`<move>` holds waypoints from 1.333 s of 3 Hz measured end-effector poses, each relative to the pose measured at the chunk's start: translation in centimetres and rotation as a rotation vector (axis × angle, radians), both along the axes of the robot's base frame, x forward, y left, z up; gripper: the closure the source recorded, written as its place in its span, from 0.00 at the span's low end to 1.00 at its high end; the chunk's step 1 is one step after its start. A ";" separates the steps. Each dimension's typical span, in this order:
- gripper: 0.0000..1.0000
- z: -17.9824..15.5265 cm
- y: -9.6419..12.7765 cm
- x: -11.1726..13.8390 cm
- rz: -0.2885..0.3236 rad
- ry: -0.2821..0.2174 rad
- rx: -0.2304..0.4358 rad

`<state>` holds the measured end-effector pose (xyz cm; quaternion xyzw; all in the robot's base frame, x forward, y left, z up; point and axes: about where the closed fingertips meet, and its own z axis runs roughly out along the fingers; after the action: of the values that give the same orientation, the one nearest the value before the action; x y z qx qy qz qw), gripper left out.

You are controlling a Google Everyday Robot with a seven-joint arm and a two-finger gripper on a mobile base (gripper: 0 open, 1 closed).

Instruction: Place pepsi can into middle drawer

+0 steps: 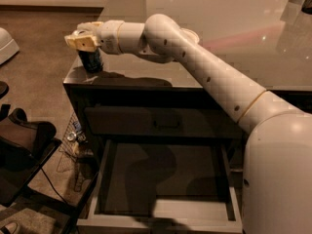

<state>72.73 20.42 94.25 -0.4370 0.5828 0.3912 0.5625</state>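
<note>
The pepsi can (92, 62), dark blue, stands upright on the glossy counter (219, 43) near its front left corner. My gripper (83, 41) is closed around the can's top and partly hides it; the white arm reaches to it from the right across the counter. The middle drawer (161, 218) is pulled out below the counter, with a dark flat interior holding nothing and lighter grey rims. It lies well below and to the right of the can.
The shut top drawer front with a dark handle (165, 123) sits just above the open drawer. A white bowl (191, 34) peeks out behind the arm. A black chair (22, 140) and a wire basket (73, 140) stand on the floor at left.
</note>
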 end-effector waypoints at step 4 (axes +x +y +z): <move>1.00 4.3 -10.3 -10.9 -0.106 0.062 -0.078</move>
<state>61.83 10.17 98.58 -0.4150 0.6368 0.3512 0.5468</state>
